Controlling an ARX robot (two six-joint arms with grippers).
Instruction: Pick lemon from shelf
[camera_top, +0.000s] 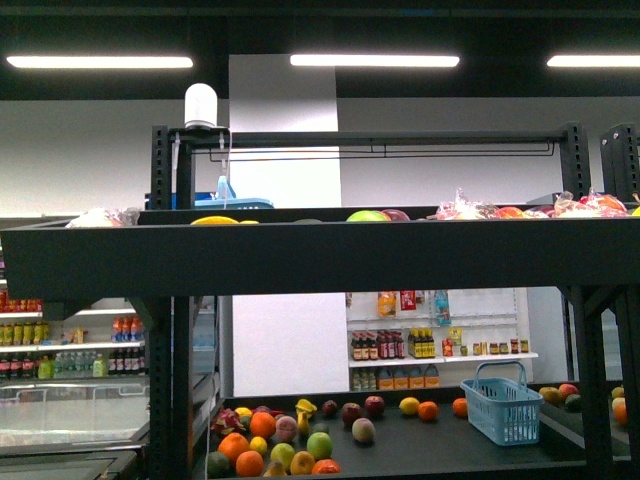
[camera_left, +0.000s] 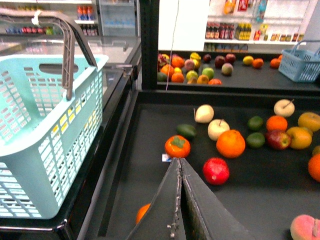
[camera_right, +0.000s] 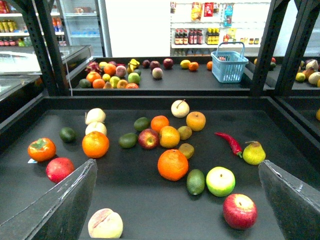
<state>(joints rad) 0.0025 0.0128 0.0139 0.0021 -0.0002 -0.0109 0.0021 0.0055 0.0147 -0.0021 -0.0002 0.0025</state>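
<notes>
The lemon (camera_right: 170, 136), a yellow rounded fruit, lies mid-tray on the black shelf (camera_right: 125, 200), between a red apple (camera_right: 148, 138) and a kiwi (camera_right: 185, 132). It also shows in the left wrist view (camera_left: 300, 137), far to the right. My right gripper (camera_right: 177, 162) is open and empty, with its fingers wide apart above the near part of the tray, short of the lemon. A large orange (camera_right: 173, 164) lies between them. My left gripper (camera_left: 180, 161) is shut and empty over the tray's left part, near a persimmon (camera_left: 177, 146). Neither arm shows in the front view.
The tray also holds oranges, limes, a golden apple with a stem (camera_right: 196, 120), a green apple (camera_right: 220, 181), a red chili (camera_right: 229, 143), a pear (camera_right: 254, 152) and a pomegranate (camera_left: 216, 171). A pale blue basket (camera_left: 45, 125) stands left of the shelf. Another rack with fruit stands behind (camera_top: 400, 440).
</notes>
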